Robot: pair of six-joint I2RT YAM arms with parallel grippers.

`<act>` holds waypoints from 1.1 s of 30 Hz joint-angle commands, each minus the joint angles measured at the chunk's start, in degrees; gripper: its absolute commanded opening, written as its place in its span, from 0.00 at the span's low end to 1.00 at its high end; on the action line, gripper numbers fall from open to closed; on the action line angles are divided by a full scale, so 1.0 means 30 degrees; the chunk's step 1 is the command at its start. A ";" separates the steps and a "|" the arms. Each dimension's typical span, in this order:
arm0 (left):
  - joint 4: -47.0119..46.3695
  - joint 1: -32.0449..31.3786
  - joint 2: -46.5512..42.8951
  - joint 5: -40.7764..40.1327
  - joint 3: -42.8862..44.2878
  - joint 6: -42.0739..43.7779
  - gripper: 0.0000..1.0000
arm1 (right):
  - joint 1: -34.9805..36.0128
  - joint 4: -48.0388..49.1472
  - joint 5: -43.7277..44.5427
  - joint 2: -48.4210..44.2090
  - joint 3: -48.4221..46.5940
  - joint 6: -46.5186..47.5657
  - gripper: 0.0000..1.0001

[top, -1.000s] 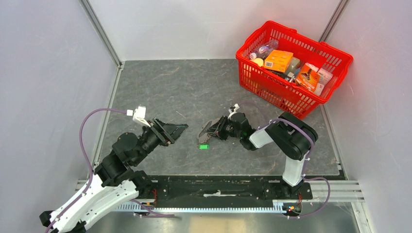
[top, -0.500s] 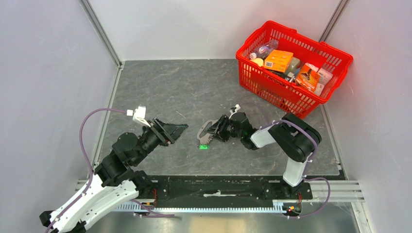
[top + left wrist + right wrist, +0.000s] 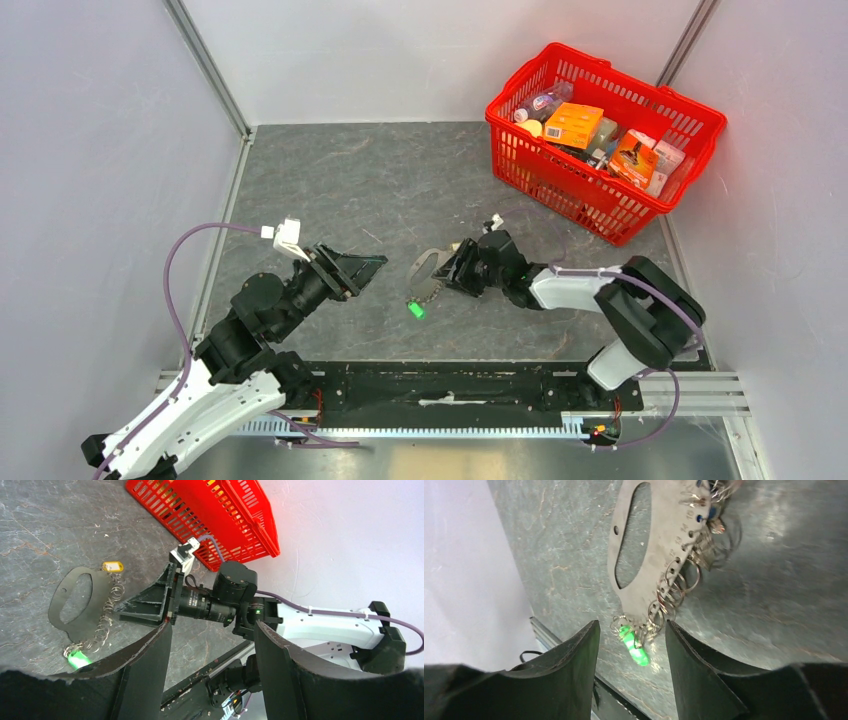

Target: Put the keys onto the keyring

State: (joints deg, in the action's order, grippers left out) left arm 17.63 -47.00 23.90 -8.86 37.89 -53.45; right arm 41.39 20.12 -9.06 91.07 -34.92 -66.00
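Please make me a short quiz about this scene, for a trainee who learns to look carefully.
1. True or false: the keyring lies on the table, outside the red basket.
2. Which tag sits at the keyring's end nearest the arm bases? A green, B red, C white.
3. Name the gripper closer to the keyring.
Key: 1 true; 2 A, the green tag; 3 the right gripper.

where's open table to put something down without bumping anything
Bare: the far-left table, from the back wall to the left fingers, and a strip between the right arm and the near edge. Crowded: the middle, where the right fingers are at the keyring, and the far-right corner with the basket.
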 commanded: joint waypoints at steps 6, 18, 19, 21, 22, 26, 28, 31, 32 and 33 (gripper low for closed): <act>-0.0149 -0.0035 -0.0010 -0.0122 0.0518 0.0590 0.68 | 0.0019 -0.8298 0.3927 -0.5903 -0.1012 0.2889 0.63; 0.0562 -0.0035 -0.0445 -0.0073 0.0625 0.0820 0.81 | 0.0031 -1.4621 0.6794 -1.3851 -0.3185 0.7838 0.97; 0.0662 -0.0035 -0.0468 -0.0035 0.0663 0.0903 0.83 | 0.0033 -1.5027 0.6826 -1.4344 -0.3336 0.8226 0.97; 0.1066 -0.0035 -0.0495 -0.0067 0.0886 0.1068 0.85 | 0.0032 -1.5987 0.7035 -1.5321 -0.3714 0.8881 0.97; 0.1291 -0.0035 -0.0496 -0.0106 0.1026 0.1157 0.85 | 0.0018 -1.6435 0.7175 -1.5810 -0.3866 0.9172 0.97; 0.2089 -0.0039 -0.0720 -0.0259 0.1467 0.1631 0.86 | 0.0014 -1.8338 0.8025 -1.8130 -0.4420 1.0017 0.97; 0.2390 -0.0035 -0.0760 -0.0374 0.1671 0.1915 0.87 | 0.0009 -1.9301 0.8463 -1.8951 -0.4790 1.0274 0.97; 0.2805 -0.0035 -0.0861 -0.0540 0.1901 0.2294 0.87 | 0.0004 -2.1046 0.9495 -1.9501 -0.5692 1.0495 0.97; 0.2889 -0.0035 -0.0877 -0.0582 0.1971 0.2419 0.87 | 0.0008 -2.1620 0.9794 -1.9522 -0.6021 1.0495 0.97; 0.2998 -0.0021 -0.0878 -0.0591 0.2016 0.2512 0.87 | 0.0014 -2.2005 1.0081 -1.9543 -0.6283 1.0529 0.97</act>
State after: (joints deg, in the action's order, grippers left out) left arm 24.86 -47.00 21.76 -8.99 41.43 -49.76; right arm 41.41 -38.22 15.57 32.80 -49.36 -36.77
